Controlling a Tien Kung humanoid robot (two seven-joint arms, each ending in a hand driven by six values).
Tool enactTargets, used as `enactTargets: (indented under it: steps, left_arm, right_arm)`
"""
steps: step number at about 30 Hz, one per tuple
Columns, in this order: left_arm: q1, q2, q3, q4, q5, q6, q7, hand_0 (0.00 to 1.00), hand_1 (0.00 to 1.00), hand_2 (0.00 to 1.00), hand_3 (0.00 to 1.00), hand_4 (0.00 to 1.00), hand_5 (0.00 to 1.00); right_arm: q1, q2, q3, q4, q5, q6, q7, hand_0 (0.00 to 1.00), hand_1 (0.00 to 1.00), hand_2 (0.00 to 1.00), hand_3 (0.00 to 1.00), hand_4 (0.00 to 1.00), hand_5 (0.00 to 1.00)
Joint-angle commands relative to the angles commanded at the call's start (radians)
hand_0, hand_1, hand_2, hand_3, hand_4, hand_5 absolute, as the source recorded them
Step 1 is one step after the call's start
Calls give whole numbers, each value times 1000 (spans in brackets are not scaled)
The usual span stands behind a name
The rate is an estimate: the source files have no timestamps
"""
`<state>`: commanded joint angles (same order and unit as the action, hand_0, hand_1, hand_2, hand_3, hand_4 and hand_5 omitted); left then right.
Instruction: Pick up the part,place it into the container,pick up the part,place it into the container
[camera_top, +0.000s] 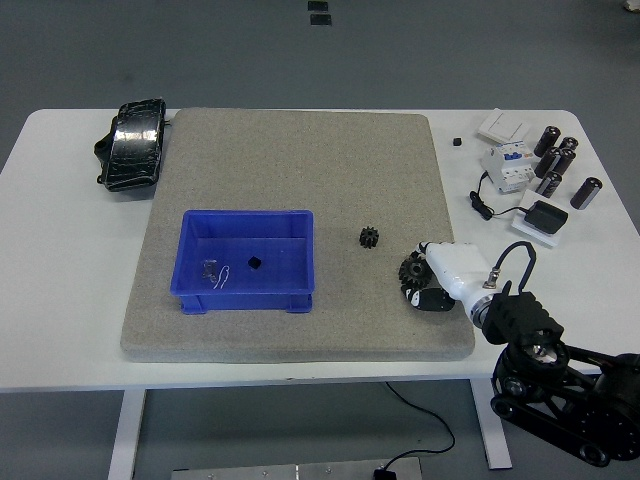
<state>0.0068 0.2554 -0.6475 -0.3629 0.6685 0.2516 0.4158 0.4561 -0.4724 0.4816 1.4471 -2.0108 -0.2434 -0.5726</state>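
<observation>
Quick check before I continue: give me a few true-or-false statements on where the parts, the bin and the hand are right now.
1. The blue container sits on the grey mat. True.
2. The black gear lies inside the container. False: it lies on the mat, to the container's right.
3. The container is empty. False: a small black part and some small metal pieces lie in it.
4. The right hand is at the mat's near right corner, with a larger black gear between its fingers. True.

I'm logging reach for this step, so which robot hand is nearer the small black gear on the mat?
Right. The right hand sits on the mat just right of and slightly nearer the camera than the black gear. The left hand is not in view.
</observation>
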Motion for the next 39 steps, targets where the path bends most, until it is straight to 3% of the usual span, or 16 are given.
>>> enactTargets:
  steps: [8, 17, 18, 23, 24, 29, 30, 39]
  left_arm:
    - [2, 1, -4, -2, 5, 1, 4, 681, 669, 606, 555, 524, 495]
    - [1, 3, -11, -3, 16, -1, 11, 681, 668, 607, 555, 526, 501]
    - [1, 3, -12, -3, 17, -1, 11, 681, 668, 607, 556, 528, 505]
    - [0, 6, -18, -5, 26, -1, 17, 681, 668, 607, 556, 528, 505]
    - [0, 7, -19, -5, 28, -1, 18, 681, 668, 608, 556, 529, 507]
    - [-4, 9, -23, -5, 35, -4, 20, 681, 668, 608, 556, 529, 507]
    - [-5, 9, -24, -5, 37, -4, 20, 681, 669, 607, 555, 529, 506]
    - [-8, 10, -25, -5, 39, -6, 21, 681, 669, 607, 556, 530, 508]
  right_arm:
    - [105, 4, -38, 50, 8, -26, 10, 366, 480, 329, 642, 504, 41]
    - [280, 90, -123, 109, 85, -93, 41, 376, 480, 350, 651, 496, 42]
    - [291, 95, -133, 112, 93, -98, 45, 398, 499, 452, 660, 500, 50]
    - [339, 143, -200, 114, 130, -120, 63, 398, 499, 452, 660, 500, 50]
    - [344, 154, -213, 111, 143, -124, 68, 449, 563, 598, 669, 426, 186]
    - [360, 183, -250, 91, 202, -122, 98, 449, 563, 598, 669, 426, 186]
    - [363, 184, -253, 86, 209, -121, 102, 594, 674, 714, 672, 561, 334]
    - [389, 194, -287, 55, 214, -132, 109, 616, 691, 737, 678, 579, 342]
